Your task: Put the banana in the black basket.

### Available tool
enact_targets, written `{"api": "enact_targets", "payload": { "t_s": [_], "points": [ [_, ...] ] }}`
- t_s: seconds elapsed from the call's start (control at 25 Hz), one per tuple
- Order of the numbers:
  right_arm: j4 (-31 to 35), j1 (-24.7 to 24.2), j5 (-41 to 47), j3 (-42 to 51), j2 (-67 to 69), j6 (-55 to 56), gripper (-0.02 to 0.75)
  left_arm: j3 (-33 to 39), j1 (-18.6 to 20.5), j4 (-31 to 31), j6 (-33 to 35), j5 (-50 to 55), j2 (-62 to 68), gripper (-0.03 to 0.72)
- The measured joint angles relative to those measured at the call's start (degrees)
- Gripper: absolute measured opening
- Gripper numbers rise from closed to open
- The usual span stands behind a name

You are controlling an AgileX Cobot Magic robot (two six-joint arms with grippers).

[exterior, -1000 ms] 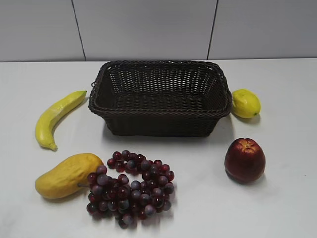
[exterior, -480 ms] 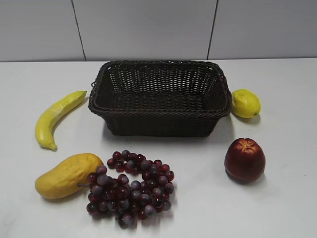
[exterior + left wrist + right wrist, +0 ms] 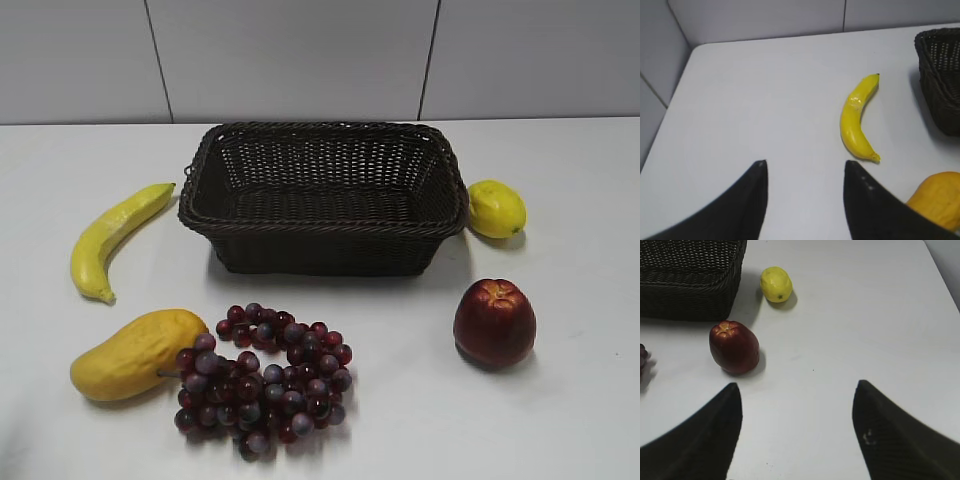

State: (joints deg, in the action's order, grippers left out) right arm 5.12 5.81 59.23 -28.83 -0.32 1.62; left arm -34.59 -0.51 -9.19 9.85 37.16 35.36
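Observation:
The banana (image 3: 110, 238) lies on the white table left of the black basket (image 3: 325, 236). It is long, curved and yellow. It also shows in the left wrist view (image 3: 856, 120), ahead and right of my left gripper (image 3: 805, 162), which is open and empty above bare table. The basket's corner shows at the right edge of that view (image 3: 940, 75). The basket is empty. My right gripper (image 3: 797, 385) is open and empty, near the table's right front. Neither gripper shows in the exterior view.
A yellow-orange mango (image 3: 135, 352) and a bunch of dark red grapes (image 3: 265, 378) lie in front of the basket. A red apple (image 3: 494, 322) sits at front right and a lemon (image 3: 496, 208) by the basket's right side. The table's left edge (image 3: 670, 107) is near.

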Motion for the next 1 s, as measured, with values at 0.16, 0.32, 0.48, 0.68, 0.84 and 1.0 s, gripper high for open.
{"api": "enact_targets", "payload": {
  "t_s": [0.16, 0.32, 0.48, 0.68, 0.84, 1.0],
  "points": [
    [0.0, 0.0, 0.0, 0.0, 0.0, 0.0, 0.52, -2.96, 0.0, -3.37, 4.8, -3.84, 11.75, 0.58],
    [0.0, 0.0, 0.0, 0.0, 0.0, 0.0, 0.52, -7.64, 0.0, -4.61, 9.1, -4.98, 23.07, 0.589],
    [0.0, 0.0, 0.0, 0.0, 0.0, 0.0, 0.52, -13.39, -1.0, -4.8, 10.21, -5.11, 34.1, 0.589],
    [0.0, 0.0, 0.0, 0.0, 0.0, 0.0, 0.52, -21.84, -4.94, -4.8, 10.31, -5.22, 45.85, 0.589],
    [0.0, 0.0, 0.0, 0.0, 0.0, 0.0, 0.52, -27.93, -7.41, -4.69, 10.31, -5.43, 55.11, 0.589],
    [0.0, 0.0, 0.0, 0.0, 0.0, 0.0, 0.52, -31.05, -8.27, -4.69, 10.31, -5.43, 63.24, 0.59]
  ]
}}
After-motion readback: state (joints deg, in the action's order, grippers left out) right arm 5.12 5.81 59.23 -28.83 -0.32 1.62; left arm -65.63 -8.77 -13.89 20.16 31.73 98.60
